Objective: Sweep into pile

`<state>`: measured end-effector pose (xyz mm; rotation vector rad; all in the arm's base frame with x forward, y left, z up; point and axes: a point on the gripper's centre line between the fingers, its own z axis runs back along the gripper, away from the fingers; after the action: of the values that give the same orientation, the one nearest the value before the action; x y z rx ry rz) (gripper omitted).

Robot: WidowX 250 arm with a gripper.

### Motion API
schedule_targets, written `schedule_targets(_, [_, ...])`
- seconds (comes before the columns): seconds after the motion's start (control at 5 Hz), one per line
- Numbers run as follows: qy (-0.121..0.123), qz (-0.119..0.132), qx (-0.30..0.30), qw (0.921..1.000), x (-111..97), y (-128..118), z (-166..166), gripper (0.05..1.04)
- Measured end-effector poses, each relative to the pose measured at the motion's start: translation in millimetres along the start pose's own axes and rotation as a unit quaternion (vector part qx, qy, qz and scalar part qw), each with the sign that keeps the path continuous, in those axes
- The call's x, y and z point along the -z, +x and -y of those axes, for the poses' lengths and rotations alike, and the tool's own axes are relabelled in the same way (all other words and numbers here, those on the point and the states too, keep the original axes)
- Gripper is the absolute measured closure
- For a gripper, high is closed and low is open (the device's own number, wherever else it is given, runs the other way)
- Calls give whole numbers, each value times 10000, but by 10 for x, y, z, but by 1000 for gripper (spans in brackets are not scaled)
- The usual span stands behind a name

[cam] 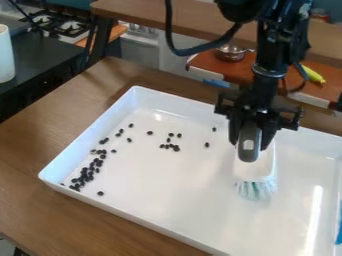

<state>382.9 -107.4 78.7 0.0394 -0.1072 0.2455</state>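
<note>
The black two-finger gripper clamped a grey-handled white plastic brush. Small oval black beans lay left of it.

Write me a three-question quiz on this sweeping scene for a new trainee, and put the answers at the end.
1. Multiple choice: in the camera view, where do the small dark pieces lie most densely in the white tray?
a) Toward its left side
b) At its centre
c) Toward its right side

2. True or false: all the small dark pieces lie together in a single pile.

3. Short answer: what is the gripper holding?

Key: 1: a. 2: false; several lie scattered apart from the main cluster. 3: a brush with a white head and a grey grip.
</note>
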Motion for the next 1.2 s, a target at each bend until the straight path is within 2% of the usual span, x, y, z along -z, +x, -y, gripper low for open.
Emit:
schedule_targets(0.4, [113,-32,-386,9992,41,140,-158,588])
schedule_targets(0.8, [404,-126,-1021,9939,92,228,-669,588])
schedule_targets(1.0, [537,-234,-1413,9882,114,235,-953,588])
schedule_targets(1.2, [630,-212,-1913,9793,131,254,-1243,588])
